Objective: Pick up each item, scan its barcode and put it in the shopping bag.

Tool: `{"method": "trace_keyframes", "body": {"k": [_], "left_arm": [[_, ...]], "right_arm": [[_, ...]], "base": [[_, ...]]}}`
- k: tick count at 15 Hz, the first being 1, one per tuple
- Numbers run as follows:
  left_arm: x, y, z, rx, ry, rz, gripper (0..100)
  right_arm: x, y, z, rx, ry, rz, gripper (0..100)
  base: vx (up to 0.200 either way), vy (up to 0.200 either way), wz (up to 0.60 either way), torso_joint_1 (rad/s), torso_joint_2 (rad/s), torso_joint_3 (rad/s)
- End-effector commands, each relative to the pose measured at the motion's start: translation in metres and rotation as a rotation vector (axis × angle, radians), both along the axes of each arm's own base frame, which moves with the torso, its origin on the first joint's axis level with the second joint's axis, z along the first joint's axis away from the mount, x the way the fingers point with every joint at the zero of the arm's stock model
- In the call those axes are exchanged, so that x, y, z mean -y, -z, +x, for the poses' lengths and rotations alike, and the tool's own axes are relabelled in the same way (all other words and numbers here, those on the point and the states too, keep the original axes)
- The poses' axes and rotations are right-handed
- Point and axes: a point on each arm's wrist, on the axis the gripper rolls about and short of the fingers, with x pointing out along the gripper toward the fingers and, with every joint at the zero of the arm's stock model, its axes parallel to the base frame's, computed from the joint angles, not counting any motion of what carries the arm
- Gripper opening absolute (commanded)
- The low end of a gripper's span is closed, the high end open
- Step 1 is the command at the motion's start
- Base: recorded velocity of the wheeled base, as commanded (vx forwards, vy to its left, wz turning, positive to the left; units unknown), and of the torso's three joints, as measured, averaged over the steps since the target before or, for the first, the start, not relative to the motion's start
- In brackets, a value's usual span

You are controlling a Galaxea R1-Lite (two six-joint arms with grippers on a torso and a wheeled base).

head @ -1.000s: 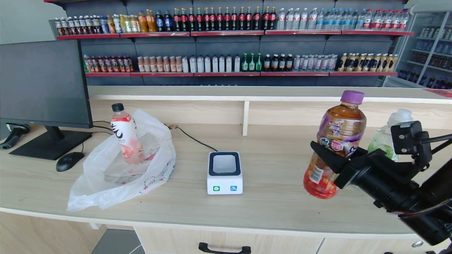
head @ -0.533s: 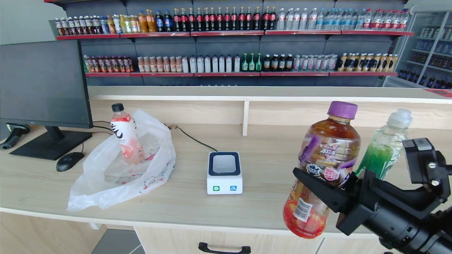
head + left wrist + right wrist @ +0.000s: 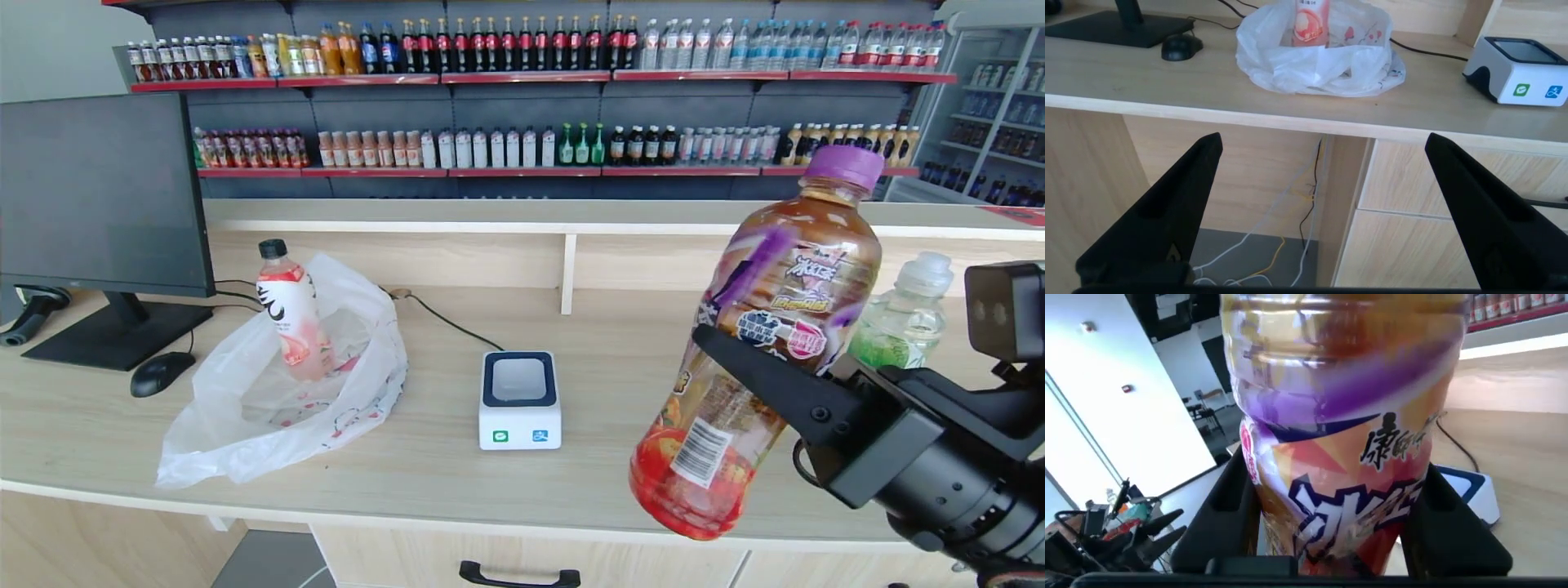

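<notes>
Because its barcode must face the reader, the purple-capped clear plastic bottle of amber tea point(image 3: 784, 269) hangs tilted above the pale wood-grain worktop point(image 3: 612, 343), at 4 o'clock of the white box scanner with a dark glass window point(image 3: 519, 399). Right gripper point(image 3: 763, 363): black jaws pinching the bottle's mid-body. Glossy label, white barcode patch point(image 3: 700, 452) low on the side. Crinkled translucent plastic shopping bag point(image 3: 245, 408) sits at 9 o'clock of the scanner, mouth slumped wide, likely for easy loading. Left gripper point(image 3: 1323, 143): jaws spread, empty.
</notes>
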Motion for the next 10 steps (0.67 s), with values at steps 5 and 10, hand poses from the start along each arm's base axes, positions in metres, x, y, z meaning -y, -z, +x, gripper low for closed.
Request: {"method": "trace_keyframes", "body": {"k": [5, 10], "left_arm": [[0.000, 0.000, 0.000, 0.000, 0.000, -0.001, 100], [0.000, 0.000, 0.000, 0.000, 0.000, -0.001, 100]], "right_arm": [[0.000, -0.012, -0.002, -0.008, -0.069, 0.071, 0], [0.004, -0.027, -0.006, -0.021, -0.103, 0.161, 0]], "base": [[0.000, 0.000, 0.00, 0.000, 0.00, 0.000], [0.000, 0.000, 0.00, 0.000, 0.00, 0.000]]}}
